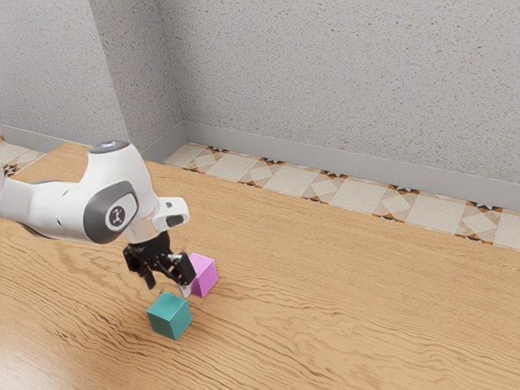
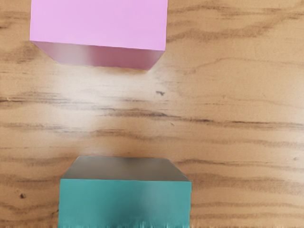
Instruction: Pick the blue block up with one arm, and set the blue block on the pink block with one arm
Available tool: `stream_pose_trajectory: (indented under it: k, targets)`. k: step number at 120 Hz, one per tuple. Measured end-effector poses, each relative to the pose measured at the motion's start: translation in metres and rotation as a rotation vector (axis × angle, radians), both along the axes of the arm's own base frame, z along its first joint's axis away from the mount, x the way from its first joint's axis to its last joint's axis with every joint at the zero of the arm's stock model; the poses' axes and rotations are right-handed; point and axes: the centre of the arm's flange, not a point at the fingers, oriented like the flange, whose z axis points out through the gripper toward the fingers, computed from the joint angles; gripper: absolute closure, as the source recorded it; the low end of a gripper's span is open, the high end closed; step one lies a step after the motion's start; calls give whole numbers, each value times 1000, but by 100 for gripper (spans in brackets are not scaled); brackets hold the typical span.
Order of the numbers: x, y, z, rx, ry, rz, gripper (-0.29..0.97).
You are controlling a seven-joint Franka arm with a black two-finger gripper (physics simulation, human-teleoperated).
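Note:
The blue block (image 1: 170, 315), a teal-blue cube, rests on the wooden table, nearer the front edge than the pink block (image 1: 203, 275). A short gap of bare wood separates the two cubes. My gripper (image 1: 168, 284) hovers just above that gap, a little higher than the cubes, open with nothing between its fingers. In the wrist view the pink block (image 2: 99, 23) and the blue block (image 2: 124, 199) lie on opposite sides of the hand, with table grain between them. Both cubes sit flat and upright.
The wooden table (image 1: 341, 292) stretches wide toward the exterior view's right. Beyond its far edge run a tiled floor (image 1: 366, 195) and a grey wall (image 1: 341, 73).

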Motion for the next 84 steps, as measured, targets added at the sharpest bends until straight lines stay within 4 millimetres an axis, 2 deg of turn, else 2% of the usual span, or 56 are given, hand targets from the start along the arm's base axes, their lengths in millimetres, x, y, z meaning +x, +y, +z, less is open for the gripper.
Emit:
stream_pose_trajectory:
  k: [42, 84]
  targets:
    - [-1, 1, -21, 18, 66, 54, 0]
    - [3, 1, -26, 72, 34, 27, 0]
